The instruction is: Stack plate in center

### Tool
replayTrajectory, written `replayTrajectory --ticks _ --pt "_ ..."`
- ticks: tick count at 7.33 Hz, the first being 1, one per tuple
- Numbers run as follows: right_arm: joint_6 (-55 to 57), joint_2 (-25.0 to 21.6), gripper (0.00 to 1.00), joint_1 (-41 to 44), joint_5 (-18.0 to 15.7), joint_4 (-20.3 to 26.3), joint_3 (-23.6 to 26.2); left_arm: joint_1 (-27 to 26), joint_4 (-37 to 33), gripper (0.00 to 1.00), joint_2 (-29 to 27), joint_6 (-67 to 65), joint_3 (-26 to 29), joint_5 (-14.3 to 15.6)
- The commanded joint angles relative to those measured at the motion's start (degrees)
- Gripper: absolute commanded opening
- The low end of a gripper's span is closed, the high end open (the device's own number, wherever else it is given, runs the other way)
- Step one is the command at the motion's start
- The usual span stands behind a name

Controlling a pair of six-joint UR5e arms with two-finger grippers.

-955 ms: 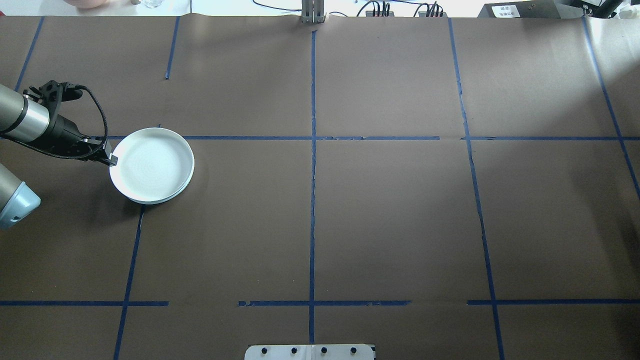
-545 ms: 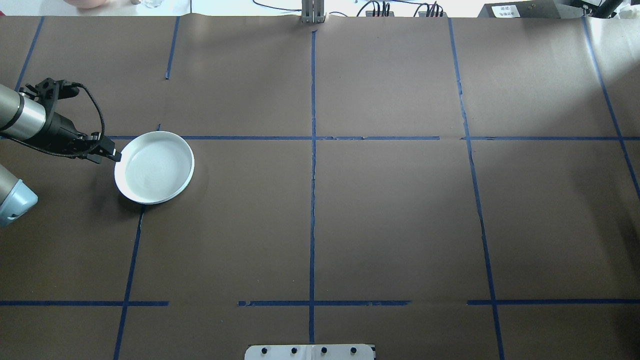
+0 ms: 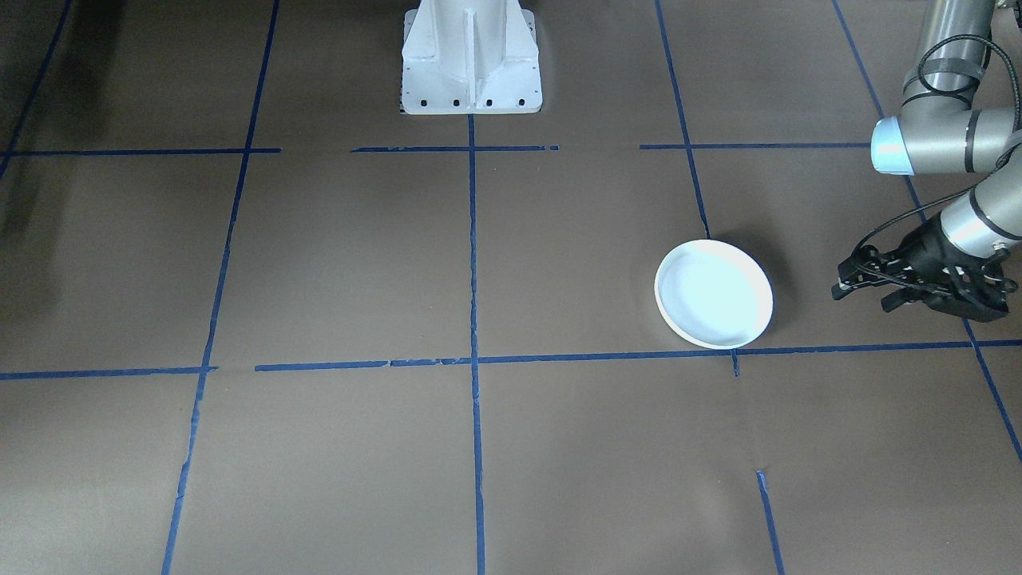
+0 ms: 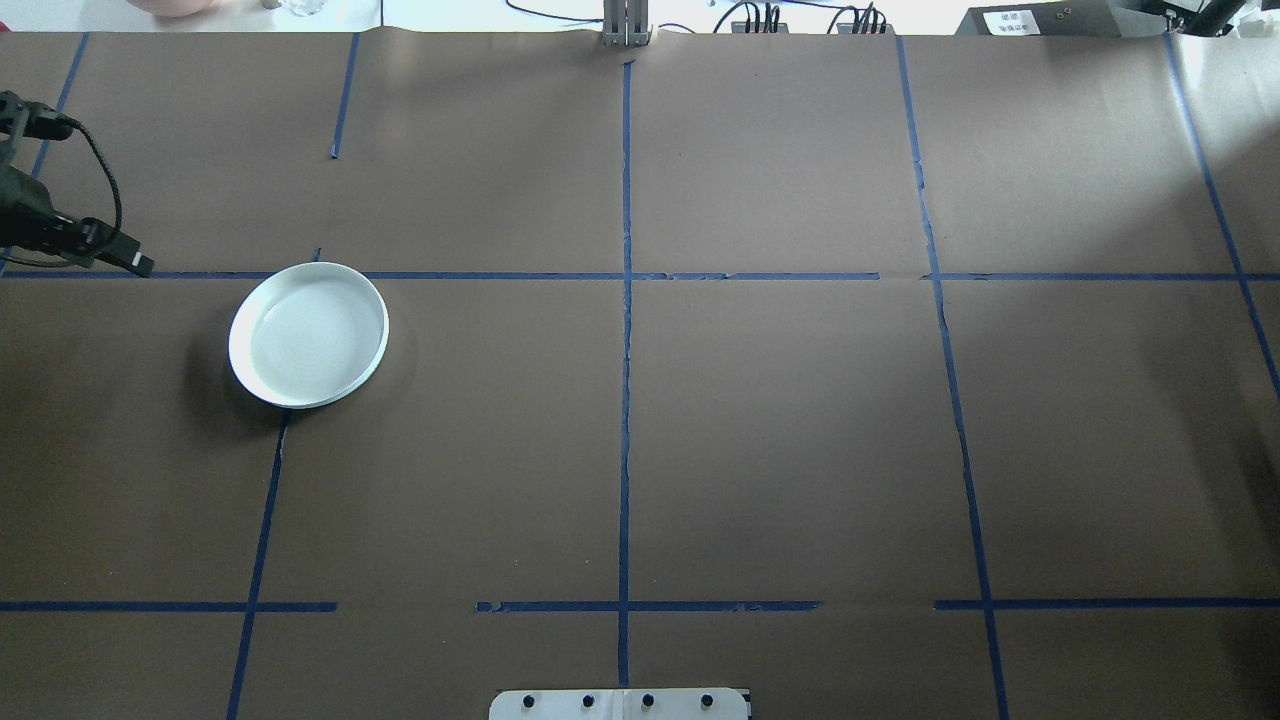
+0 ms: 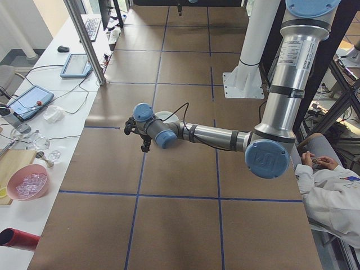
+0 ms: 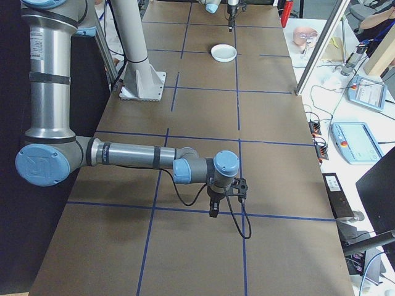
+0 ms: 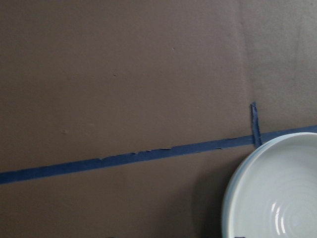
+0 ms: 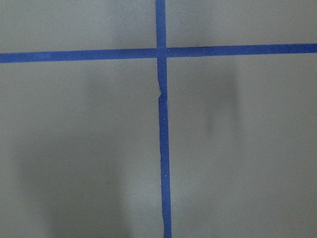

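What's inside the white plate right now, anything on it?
Nothing shows in the white plate: its inside is bare, with faint concentric rings. It rests on another plate. What lies beneath them is hidden.

A: What are the arms made of, by the look of them?

B: Silver-grey metal tubes, with pale blue round caps on the joints. The left arm (image 5: 214, 135) carries a white label with small print on its upright tube.

A: And the right arm (image 6: 129, 154)?

B: Same build, dark bands between its segments.

A: The ends?

B: Each has a black hand. The left hand (image 3: 858, 287) has a black cable looping from the wrist; the right hand (image 6: 213, 213) trails a black loop too.

A: The mount?

B: A white pedestal (image 3: 471, 60) with bolt holes along its foot.
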Motion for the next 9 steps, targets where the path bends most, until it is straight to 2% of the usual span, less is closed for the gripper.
replayTrajectory --ticks 1,2,3,4,5,6,7,8,9 --pt "0.0 -0.07 1.0 0.0 0.0 0.0 0.0 -6.26 12.14 1.0 0.23 17.0 0.17 0.32" --pt "0.0 -0.07 1.0 0.0 0.0 0.0 0.0 -8.37 17.6 1.0 0.23 22.74 0.34 1.1" --pt "0.0 -0.07 1.0 0.0 0.0 0.0 0.0 -11.27 20.17 1.0 0.23 26.71 0.34 4.85" --pt "0.0 -0.07 1.0 0.0 0.0 0.0 0.0 -14.25 22.64 1.0 0.06 30.84 1.56 5.93" --pt "0.0 -0.07 1.0 0.0 0.0 0.0 0.0 -16.98 26.4 1.0 -0.03 32.8 2.79 5.68" --pt "0.0 0.02 1.0 0.0 0.0 0.0 0.0 -19.01 27.4 1.0 -0.03 32.82 4.28 4.72" --pt "0.0 -0.07 1.0 0.0 0.0 0.0 0.0 -19.12 27.06 1.0 1.45 32.64 4.47 -2.34" --pt "0.0 -0.07 1.0 0.0 0.0 0.0 0.0 -19.03 27.06 1.0 1.64 32.47 4.65 -4.5" --pt "0.0 -0.07 1.0 0.0 0.0 0.0 0.0 -19.03 27.06 1.0 1.73 32.2 4.74 -4.52"
